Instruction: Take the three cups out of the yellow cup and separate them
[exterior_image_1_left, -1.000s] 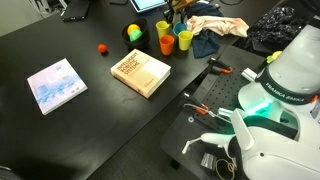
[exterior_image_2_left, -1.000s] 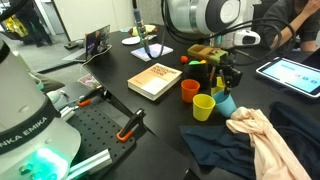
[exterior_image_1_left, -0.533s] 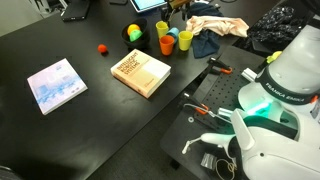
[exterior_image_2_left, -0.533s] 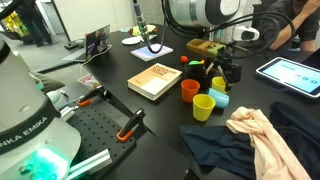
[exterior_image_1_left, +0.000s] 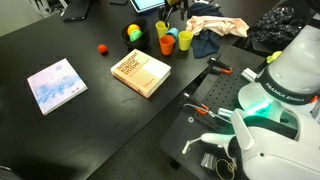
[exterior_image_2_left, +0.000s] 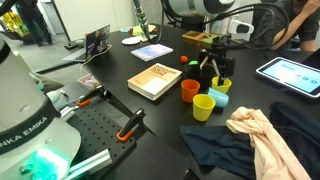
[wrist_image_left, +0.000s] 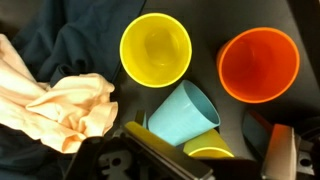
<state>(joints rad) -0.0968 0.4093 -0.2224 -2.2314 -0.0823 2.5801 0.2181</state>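
Status: yellow cup (wrist_image_left: 155, 48) stands upright and empty on the table (exterior_image_2_left: 115, 80). Orange cup (wrist_image_left: 258, 65) is upright just beside it, with a visible gap between them. So those two are done.

The open item is the blue cup (wrist_image_left: 185, 112). It's tipped on its side with its mouth toward the camera, and a lime cup (wrist_image_left: 210, 150) is pressed against its lower edge. In an exterior view the lime cup (exterior_image_2_left: 222, 85) sits behind the blue one (exterior_image_2_left: 219, 97). I can't tell whether it's partly nested or just leaning, because the wrist view cuts it off.

Gripper (exterior_image_2_left: 212, 75) hangs just above that pair with its fingers spread and nothing between them. In the wrist view both fingers (wrist_image_left: 280, 150) straddle the lime rim.

How I'd do the step:
- Take the lime cup by its rim wall, one finger inside and one outside. Both cups are thin plastic and will likely skid under a squeeze across the body.
- Descend slowly. The blue cup lies on a curved side and will probably roll if nudged.
- Lift straight up first and check that the blue cup doesn't ride along.
- Place it on bare table, away from the yellow and orange cups and clear of the peach cloth (exterior_image_2_left: 255, 130), which crowds that side.
- Then right the blue cup on a spot of its own.
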